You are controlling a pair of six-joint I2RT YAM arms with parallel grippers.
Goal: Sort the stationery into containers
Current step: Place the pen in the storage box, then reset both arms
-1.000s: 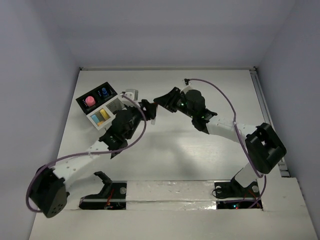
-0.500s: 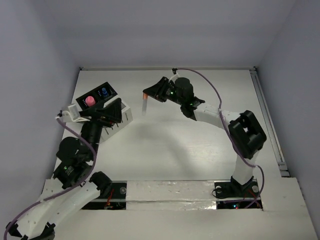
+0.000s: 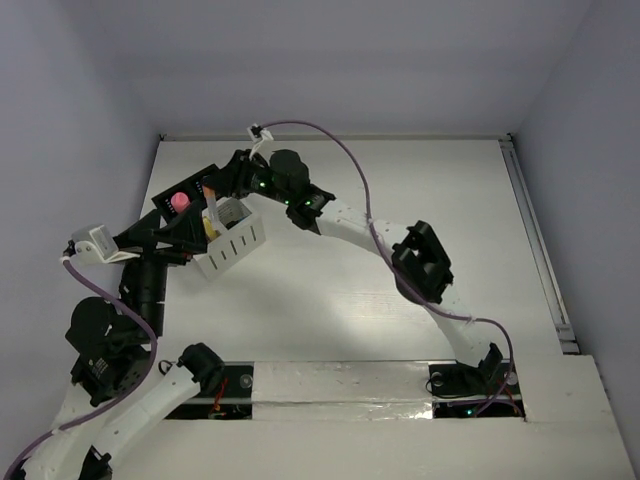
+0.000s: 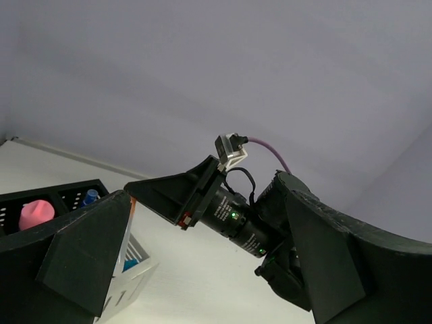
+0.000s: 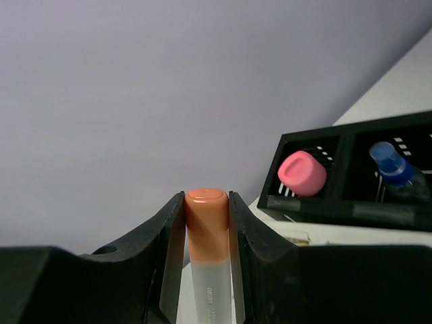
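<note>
left gripper (image 3: 178,230): jaws spread wide, nothing between them; sits at 9 o'clock of the organizer, just beside it, pointing toward 12 o'clock.
organizer (image 3: 238,243): at 10 o'clock on the table (image 3: 400,300); black cells on the 11 o'clock side, white slotted cells on the 5 o'clock side.
pink piece (image 3: 180,201): upright in a black cell, rounded top showing.
blue bottle (image 5: 391,167): in the black cell next to the pink piece, at its 3 o'clock in the right wrist view; capped end up.
yellow piece (image 3: 211,224): in a white cell, partly hidden by the left gripper.
marker (image 5: 207,233): orange cap, pale body, pinched upright between the right fingers; cap end sits level with the fingertips.
right gripper (image 5: 206,202): clamped narrow on the marker, both pads against the cap; hangs over the organizer's 12 o'clock side in the top view. Can't tell whether the marker's lower end is inside a cell.
right arm (image 3: 420,265): stretched from 5 o'clock across the table to 11 o'clock.
</note>
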